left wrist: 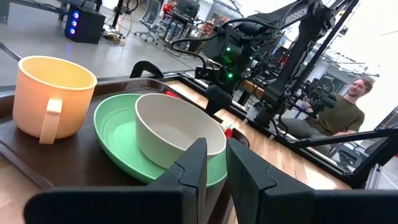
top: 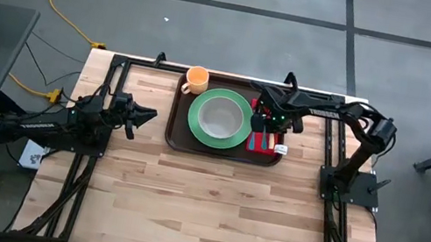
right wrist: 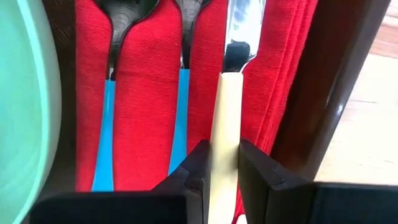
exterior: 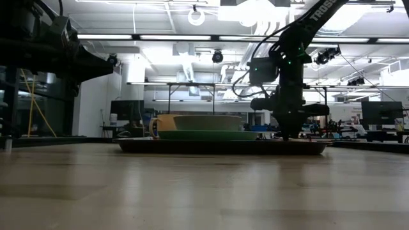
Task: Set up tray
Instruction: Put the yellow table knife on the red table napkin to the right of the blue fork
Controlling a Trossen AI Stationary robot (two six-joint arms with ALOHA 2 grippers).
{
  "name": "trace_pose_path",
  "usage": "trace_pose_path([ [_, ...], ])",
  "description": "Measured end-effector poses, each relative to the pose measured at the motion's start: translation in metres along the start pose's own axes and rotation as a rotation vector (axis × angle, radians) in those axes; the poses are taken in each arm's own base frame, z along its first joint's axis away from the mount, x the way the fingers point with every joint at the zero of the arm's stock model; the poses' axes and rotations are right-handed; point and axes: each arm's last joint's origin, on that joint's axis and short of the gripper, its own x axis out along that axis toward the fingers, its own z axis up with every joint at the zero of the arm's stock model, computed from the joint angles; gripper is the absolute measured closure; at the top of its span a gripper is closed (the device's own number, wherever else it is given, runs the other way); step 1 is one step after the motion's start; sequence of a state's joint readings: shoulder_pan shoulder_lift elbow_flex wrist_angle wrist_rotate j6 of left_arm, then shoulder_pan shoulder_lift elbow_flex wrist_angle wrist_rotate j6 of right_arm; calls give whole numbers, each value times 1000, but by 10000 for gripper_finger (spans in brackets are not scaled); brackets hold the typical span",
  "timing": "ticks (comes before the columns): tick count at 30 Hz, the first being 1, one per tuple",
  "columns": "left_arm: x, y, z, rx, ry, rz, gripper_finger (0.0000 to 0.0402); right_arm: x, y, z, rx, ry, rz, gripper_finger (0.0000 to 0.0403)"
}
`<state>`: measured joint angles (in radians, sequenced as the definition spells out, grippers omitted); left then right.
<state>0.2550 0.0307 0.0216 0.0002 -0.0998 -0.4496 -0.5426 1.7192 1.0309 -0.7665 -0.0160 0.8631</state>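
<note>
Left gripper (top: 148, 114): waits over bare table left of the tray, fingers nearly together, nothing between them
Cup (top: 196, 78): orange, on the tray's far left corner
Tray (top: 175, 134): dark brown, at the table's far middle
Plate (top: 220, 119): green, on the tray, holding a pale bowl (top: 220, 117)
Napkin (right wrist: 146, 99): red, on the tray right of the plate, two blue-handled utensils lying on it
Right gripper (right wrist: 222, 163): down over the napkin, fingers clasping a cream-handled knife (right wrist: 225, 155)

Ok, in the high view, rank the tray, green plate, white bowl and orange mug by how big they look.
Largest to smallest:
1. tray
2. green plate
3. white bowl
4. orange mug
All sit at about the same distance from the camera, so the order is safe.
</note>
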Motion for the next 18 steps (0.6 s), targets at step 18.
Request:
trace_pose_path([
  [18, 0, 0, 0, 0, 0, 0, 309, 0, -2, -2, 73, 41, -6, 359],
])
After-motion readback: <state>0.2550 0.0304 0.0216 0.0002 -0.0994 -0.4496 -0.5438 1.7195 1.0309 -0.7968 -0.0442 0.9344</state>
